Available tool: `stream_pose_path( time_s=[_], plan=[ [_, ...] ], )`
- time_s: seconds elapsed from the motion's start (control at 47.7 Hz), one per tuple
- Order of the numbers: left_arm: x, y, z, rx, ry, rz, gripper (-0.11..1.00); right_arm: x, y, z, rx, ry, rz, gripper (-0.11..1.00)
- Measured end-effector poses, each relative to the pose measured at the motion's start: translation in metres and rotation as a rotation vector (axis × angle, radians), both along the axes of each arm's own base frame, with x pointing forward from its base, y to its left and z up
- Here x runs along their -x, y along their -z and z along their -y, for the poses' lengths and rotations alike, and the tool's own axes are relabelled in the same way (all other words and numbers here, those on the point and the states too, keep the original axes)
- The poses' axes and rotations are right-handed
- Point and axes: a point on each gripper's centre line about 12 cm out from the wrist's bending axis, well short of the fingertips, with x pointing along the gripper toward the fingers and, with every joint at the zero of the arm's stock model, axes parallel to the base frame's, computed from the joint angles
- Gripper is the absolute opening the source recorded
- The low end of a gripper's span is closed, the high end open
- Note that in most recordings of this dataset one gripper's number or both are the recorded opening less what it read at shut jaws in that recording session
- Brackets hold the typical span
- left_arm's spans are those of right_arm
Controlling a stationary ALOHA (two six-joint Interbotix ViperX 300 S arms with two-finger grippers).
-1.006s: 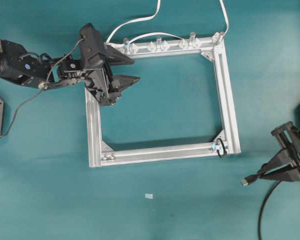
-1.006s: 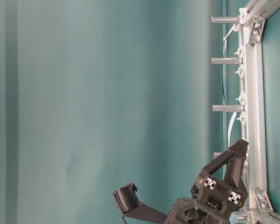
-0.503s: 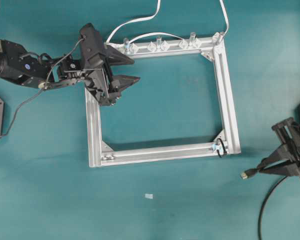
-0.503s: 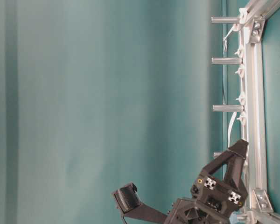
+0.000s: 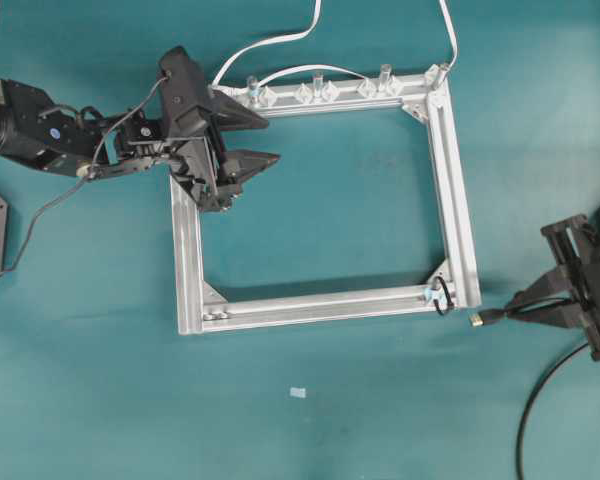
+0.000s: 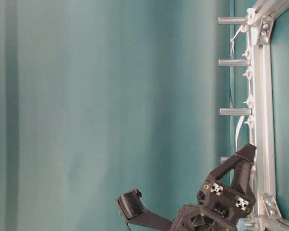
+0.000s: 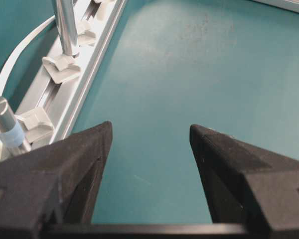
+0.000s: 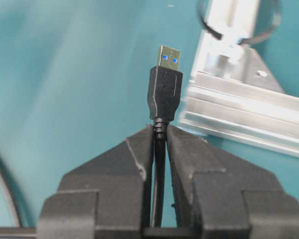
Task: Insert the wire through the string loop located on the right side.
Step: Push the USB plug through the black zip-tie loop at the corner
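Observation:
The wire (image 5: 477, 320) is a thin black cable ending in a black plug (image 8: 165, 84) with a metal tip. My right gripper (image 5: 523, 305) (image 8: 159, 130) is shut on the wire just behind the plug, low to the right of the silver frame (image 5: 450, 180). The plug points left at the frame's bottom right corner, a short gap away. The string loop (image 5: 442, 297) (image 8: 209, 31) is a small black loop tied at that corner, up and to the right of the plug tip in the right wrist view. My left gripper (image 5: 271, 140) (image 7: 149, 127) hangs open and empty over the frame's top left corner.
White flat cables (image 5: 280, 40) run off the frame's top bar, which carries clear clips (image 5: 315, 92) and silver posts (image 7: 65, 25). A small white scrap (image 5: 298, 392) lies on the teal table below the frame. The wire's slack trails off the bottom right.
My right gripper has carried the wire up and slightly left, bringing the plug from below the frame close to its bottom right corner. The left arm has not moved.

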Motion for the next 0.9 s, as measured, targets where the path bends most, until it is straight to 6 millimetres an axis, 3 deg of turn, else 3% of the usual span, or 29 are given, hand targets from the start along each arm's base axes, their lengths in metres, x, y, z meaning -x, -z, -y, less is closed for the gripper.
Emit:
stream_pose_path(
  time_s=[0.482,0.901],
  plan=[
    [0.0,0.0,0.0,0.0,0.0,0.0,0.66,0.0,-0.005,0.023,-0.001,0.103,0.048,0.11],
    [0.0,0.0,0.0,0.001,-0.001,0.0,0.66,0.0,-0.007,0.024,-0.004,0.109,0.053,0.11]
  ],
)
